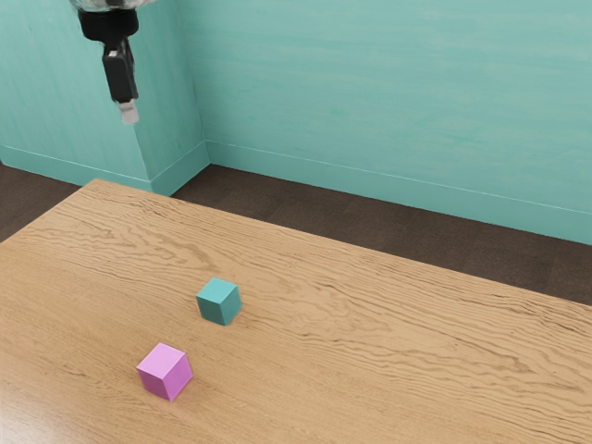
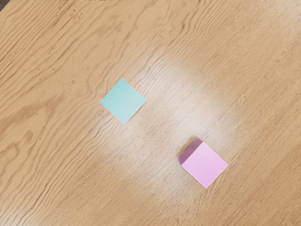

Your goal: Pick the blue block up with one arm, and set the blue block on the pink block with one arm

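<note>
Nearest of all, the pink block [image 1: 165, 371] rests flat on the wooden bench [image 1: 388, 351], close to the near edge and toward the exterior view's left. It is turned so that one corner points to the near side, and its top face is lighter than its sides.

A little farther back and slightly to the exterior view's right sits the blue block [image 1: 218, 302] (more a teal than a true blue). It too lies flat on the bench, with a corner turned to the near side. The two blocks are near one another but apart, with a strip of bare wood between them. Nothing lies on top of either. The wrist view looks straight down on both, so each shows as a tilted square. A pale sheen lies on the wood grain between them, and a thin darker side face shows along one edge of the pink one.

Beyond the blocks the bench runs on to its far edge. Behind it is a dark brown floor [image 1: 370, 217], then a turquoise wall [image 1: 388, 83] with a skirting board [image 1: 398, 185] along its foot.

The hand [image 1: 129, 114] hangs high at the exterior view's upper left, pointing down, well apart from both blocks and with nothing at its tip. It is seen edge-on, so I cannot tell whether it is apart or together.
</note>
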{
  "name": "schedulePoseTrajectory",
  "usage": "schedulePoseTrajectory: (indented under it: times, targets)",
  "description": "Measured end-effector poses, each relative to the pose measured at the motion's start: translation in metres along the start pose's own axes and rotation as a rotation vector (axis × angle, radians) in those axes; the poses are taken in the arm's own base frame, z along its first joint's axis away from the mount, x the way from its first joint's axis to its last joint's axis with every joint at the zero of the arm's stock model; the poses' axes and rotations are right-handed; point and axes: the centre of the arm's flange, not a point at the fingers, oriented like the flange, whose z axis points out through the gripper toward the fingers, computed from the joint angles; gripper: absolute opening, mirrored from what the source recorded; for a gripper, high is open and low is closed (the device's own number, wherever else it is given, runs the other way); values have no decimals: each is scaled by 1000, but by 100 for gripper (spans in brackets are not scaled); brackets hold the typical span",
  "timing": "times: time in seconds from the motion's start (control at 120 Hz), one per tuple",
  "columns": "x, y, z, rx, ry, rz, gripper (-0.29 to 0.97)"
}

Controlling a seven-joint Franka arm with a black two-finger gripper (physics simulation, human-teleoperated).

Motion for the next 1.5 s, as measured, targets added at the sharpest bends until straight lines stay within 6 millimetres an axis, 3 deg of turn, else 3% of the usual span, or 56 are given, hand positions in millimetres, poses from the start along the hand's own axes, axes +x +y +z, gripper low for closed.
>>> schedulePoseTrajectory:
  times: [0.075, 0.183, 0.275, 0.317, 0.358, 0.417, 0.483, 0.567, 0.692, 0.75, 0.85, 0.967, 1.5]
  targets:
    - [16, 6, 9, -18, -13, 41, 68]
    - [19, 8, 16, -37, -27, 63, 68]
    - [-3, 31, 31, -56, -66, 62, 68]
    - [-14, 50, 53, -64, -87, 84, 68]
    - [-19, 68, 87, -78, -104, 130, 68]
    - [-21, 75, 126, -89, -107, 186, 68]
    - [-21, 72, 146, -79, -88, 237, 68]
    - [-5, 62, 168, -75, -71, 323, 68]
    - [30, 10, 218, -103, -39, 428, 68]
    - [36, -6, 232, -92, -35, 471, 68]
    - [51, -27, 280, -106, -30, 542, 68]
    - [65, -39, 318, -106, -7, 611, 68]
    - [59, -58, 411, -59, 68, 733, 68]
